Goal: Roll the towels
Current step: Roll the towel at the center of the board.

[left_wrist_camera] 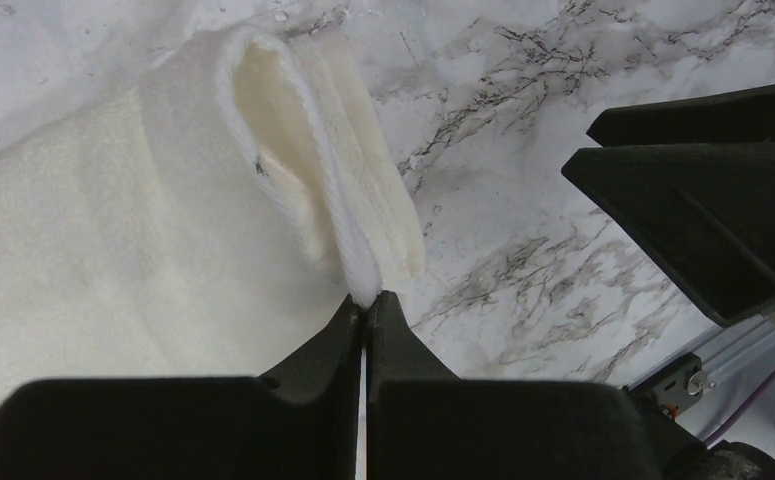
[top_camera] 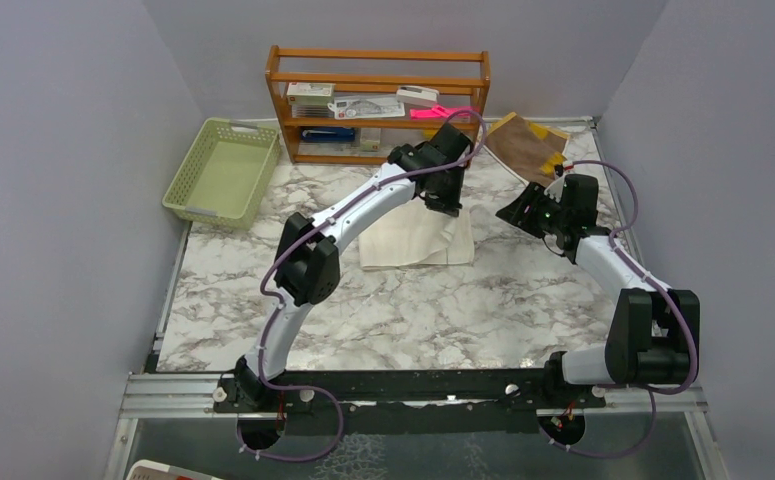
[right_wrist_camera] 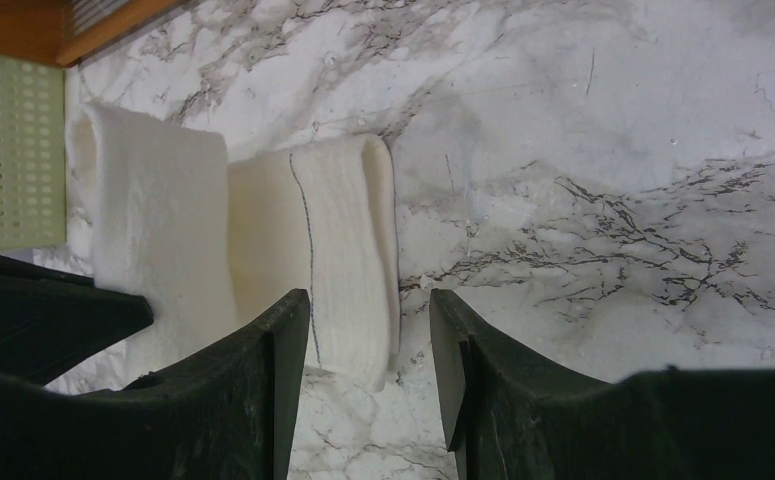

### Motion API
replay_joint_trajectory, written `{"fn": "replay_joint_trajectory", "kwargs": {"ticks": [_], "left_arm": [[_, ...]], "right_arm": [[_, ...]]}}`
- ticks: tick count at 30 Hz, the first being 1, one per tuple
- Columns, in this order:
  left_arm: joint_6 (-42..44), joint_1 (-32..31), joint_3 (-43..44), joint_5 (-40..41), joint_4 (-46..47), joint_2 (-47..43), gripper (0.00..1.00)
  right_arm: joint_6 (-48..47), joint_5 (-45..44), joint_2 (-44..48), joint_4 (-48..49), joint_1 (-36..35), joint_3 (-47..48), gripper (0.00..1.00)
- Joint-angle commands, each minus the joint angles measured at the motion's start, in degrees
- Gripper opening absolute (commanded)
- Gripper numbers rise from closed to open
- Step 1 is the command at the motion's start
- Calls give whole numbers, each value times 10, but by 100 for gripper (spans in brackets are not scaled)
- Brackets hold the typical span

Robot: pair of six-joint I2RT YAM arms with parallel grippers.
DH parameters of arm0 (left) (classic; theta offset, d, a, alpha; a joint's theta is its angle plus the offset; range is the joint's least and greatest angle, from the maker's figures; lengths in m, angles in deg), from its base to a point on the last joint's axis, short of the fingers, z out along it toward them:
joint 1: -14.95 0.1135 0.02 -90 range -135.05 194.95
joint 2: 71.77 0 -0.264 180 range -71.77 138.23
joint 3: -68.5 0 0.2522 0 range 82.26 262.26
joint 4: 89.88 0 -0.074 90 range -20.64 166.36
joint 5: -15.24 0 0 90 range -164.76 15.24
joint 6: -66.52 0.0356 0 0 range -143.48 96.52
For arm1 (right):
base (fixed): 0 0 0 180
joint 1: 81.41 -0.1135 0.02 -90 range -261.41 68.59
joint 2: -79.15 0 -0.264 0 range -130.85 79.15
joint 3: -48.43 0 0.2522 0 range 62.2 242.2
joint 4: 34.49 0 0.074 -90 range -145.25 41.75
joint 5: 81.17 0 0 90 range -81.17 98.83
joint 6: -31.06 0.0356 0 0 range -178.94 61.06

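Cream towel [top_camera: 410, 245] before the shelf [top_camera: 378, 54] is pinched at its fold by the left gripper [left_wrist_camera: 366, 298]; the right gripper [right_wrist_camera: 368, 305] is held spread.

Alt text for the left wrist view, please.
The left end effector, jaws closed, pinches a raised fold of the cream-white towel above the marble table. The dark right end effector fills the right edge.

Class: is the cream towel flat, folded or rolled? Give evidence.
Partly folded, not rolled: the left gripper, jaws shut, pinches one edge of the cream towel doubled over; the rest lies flat.
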Motion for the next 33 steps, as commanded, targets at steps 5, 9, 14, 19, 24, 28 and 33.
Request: {"fn": "replay_joint_trajectory", "kwargs": {"ticks": [5, 9, 14, 19, 24, 28, 33], "left_arm": [[-8, -5, 28, 16, -2, 68, 0], [-12, -5, 23, 12, 13, 84, 4], [-18, -5, 13, -14, 44, 87, 24], [-7, 4, 2, -16, 87, 27, 47], [19, 32, -70, -30, 146, -67, 67], [24, 82, -248, -42, 232, -144, 44], [-11, 155, -503, -74, 418, -219, 18]], "right_arm": [[-13, 6, 19, -5, 3, -1, 49], [-16, 1, 22, -8, 3, -1, 49], [-19, -2, 21, -12, 3, 1, 51], [-38, -4, 27, -15, 3, 8, 52], [-58, -6, 32, -6, -24, 24, 50], [-70, -53, 0, -13, -121, 69, 49], [-45, 10, -111, 29, -156, 99, 46]]}}
